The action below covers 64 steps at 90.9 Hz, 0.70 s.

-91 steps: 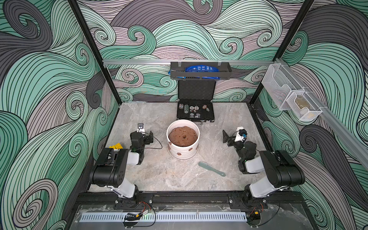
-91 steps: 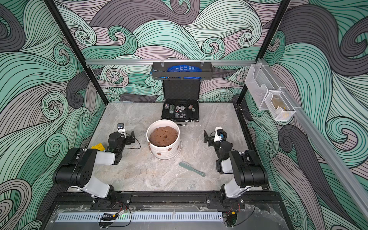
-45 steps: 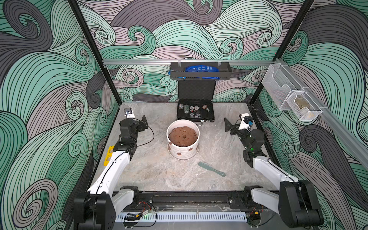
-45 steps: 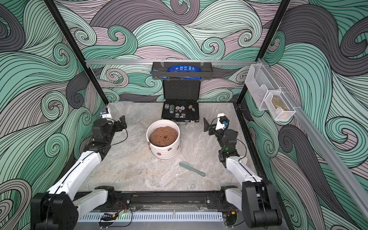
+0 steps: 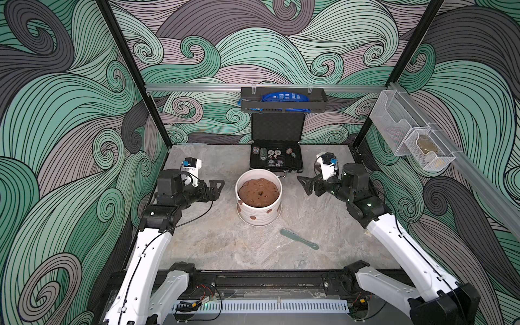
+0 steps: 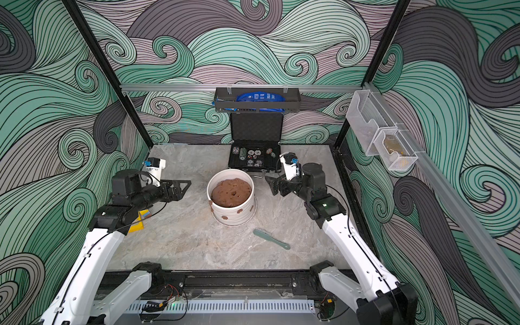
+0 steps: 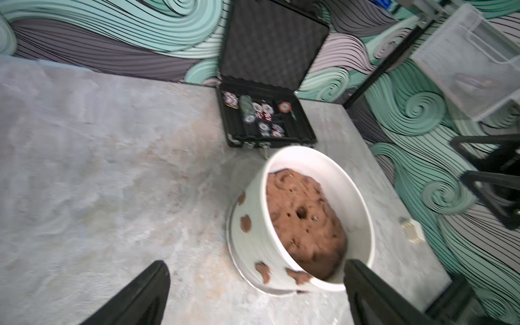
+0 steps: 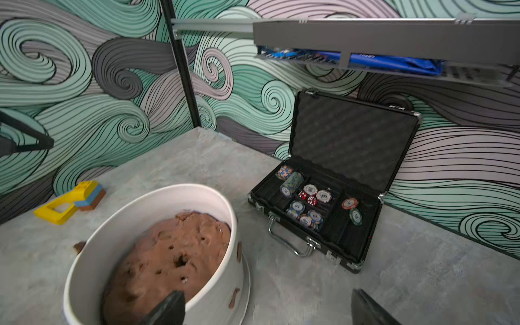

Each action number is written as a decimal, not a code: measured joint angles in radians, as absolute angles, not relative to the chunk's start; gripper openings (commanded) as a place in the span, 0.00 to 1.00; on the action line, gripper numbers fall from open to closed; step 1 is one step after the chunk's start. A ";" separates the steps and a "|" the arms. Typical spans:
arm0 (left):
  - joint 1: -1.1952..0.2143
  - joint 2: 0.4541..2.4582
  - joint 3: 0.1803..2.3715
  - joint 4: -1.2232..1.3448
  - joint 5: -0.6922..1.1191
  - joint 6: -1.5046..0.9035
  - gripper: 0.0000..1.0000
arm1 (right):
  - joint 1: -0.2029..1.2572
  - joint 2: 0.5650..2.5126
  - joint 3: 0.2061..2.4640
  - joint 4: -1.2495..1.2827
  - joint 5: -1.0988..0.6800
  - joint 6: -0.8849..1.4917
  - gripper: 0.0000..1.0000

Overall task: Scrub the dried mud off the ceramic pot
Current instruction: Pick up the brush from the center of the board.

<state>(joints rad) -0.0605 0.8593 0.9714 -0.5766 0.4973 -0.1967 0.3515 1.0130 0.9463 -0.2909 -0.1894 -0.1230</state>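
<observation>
The white ceramic pot [image 5: 261, 218] [image 6: 239, 215] stands mid-table, filled with a brown domed mound. Reddish-brown dried mud patches [image 5: 253, 217] [image 6: 224, 217] dot its outer wall, and they also show as dried mud [image 7: 245, 223] [image 8: 233, 298] in both wrist views. My left gripper [image 5: 217, 189] [image 7: 254, 267] hovers open just left of the pot, holding nothing. My right gripper [image 5: 303, 185] [image 8: 266, 295] hovers open just right of it, also holding nothing. A green brush [image 5: 298, 239] [image 6: 270, 238] lies on the table in front of the pot, to the right.
An open black case of poker chips [image 5: 275, 157] stands behind the pot against the back wall. A yellow toy [image 6: 138, 222] [image 8: 70, 202] lies at the left edge under my left arm. A shelf [image 5: 282, 100] and clear bins [image 5: 408, 138] hang on the walls.
Both arms have unfolded from a low tucked pose and risen. Their open grippers now point at the pot from either side. Pot and brush have not moved.
</observation>
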 measured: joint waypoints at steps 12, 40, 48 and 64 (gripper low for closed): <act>-0.086 0.853 1.037 -0.652 0.632 -0.201 0.99 | 0.451 0.987 0.945 -0.447 -0.173 -0.260 0.97; -0.237 0.813 1.035 -0.703 0.736 -0.229 0.99 | 0.550 0.854 0.776 -0.659 -0.109 -0.538 0.96; -0.297 0.806 1.019 -0.704 0.718 -0.248 0.99 | 0.573 0.867 0.737 -0.701 -0.105 -0.572 0.93; -0.405 0.801 1.016 -0.704 0.682 -0.276 0.99 | 0.609 0.924 0.658 -0.741 -0.094 -0.596 0.91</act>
